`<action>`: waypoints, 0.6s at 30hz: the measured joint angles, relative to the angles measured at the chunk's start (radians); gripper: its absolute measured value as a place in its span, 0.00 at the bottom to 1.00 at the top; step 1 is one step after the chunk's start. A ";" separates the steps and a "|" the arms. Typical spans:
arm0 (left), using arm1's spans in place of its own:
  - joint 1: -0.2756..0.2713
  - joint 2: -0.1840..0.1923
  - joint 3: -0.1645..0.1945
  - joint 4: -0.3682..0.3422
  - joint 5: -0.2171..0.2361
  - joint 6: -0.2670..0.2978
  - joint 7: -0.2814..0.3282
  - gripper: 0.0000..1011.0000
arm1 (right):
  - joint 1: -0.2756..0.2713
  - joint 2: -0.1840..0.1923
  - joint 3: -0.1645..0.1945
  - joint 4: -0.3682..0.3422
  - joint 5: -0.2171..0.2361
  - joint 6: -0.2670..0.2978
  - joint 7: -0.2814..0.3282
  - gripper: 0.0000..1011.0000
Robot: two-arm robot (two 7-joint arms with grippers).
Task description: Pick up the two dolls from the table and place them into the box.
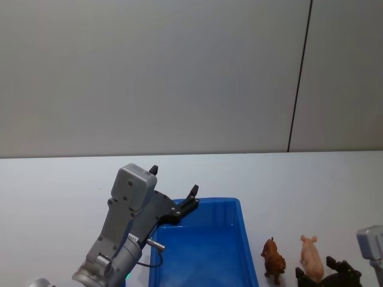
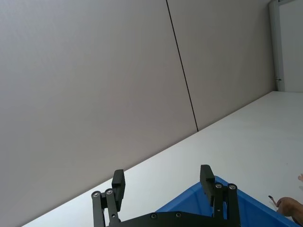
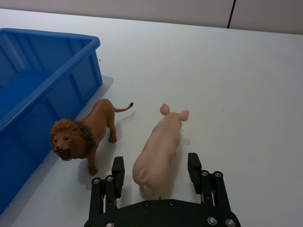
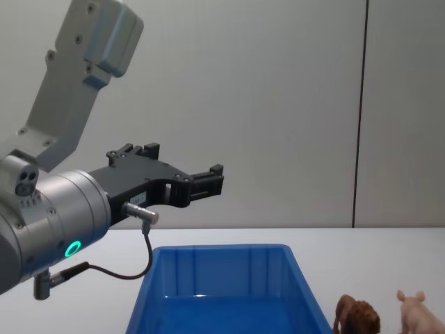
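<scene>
0 of 2 dolls in box [image 3: 47, 80], both on table [image 3: 236, 94]. Right gripper [image 3: 155, 163] wide open, empty: pig [image 3: 161, 142] rump-first between its jaws, lion [image 3: 87, 132] just outside, box side. Left gripper [image 2: 162, 173] open, empty, box beneath.

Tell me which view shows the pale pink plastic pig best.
The right wrist view: the pale pink plastic pig stands close and whole, its rear between the open right gripper's fingers. The head view shows it small; the chest view crops it at the corner.

Grey arm [image 4: 62, 209], black screw-studded jaws
</scene>
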 joint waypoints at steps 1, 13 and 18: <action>0.000 0.000 0.000 0.000 0.000 0.000 0.000 0.99 | 0.003 -0.002 -0.001 0.004 0.001 0.001 0.000 0.84; 0.000 0.000 0.000 0.000 0.000 0.000 0.000 0.99 | 0.025 -0.023 -0.004 0.038 0.013 0.007 -0.003 0.46; 0.000 0.000 0.000 0.000 0.000 0.000 0.000 0.99 | 0.028 -0.026 -0.004 0.040 0.013 -0.001 -0.013 0.36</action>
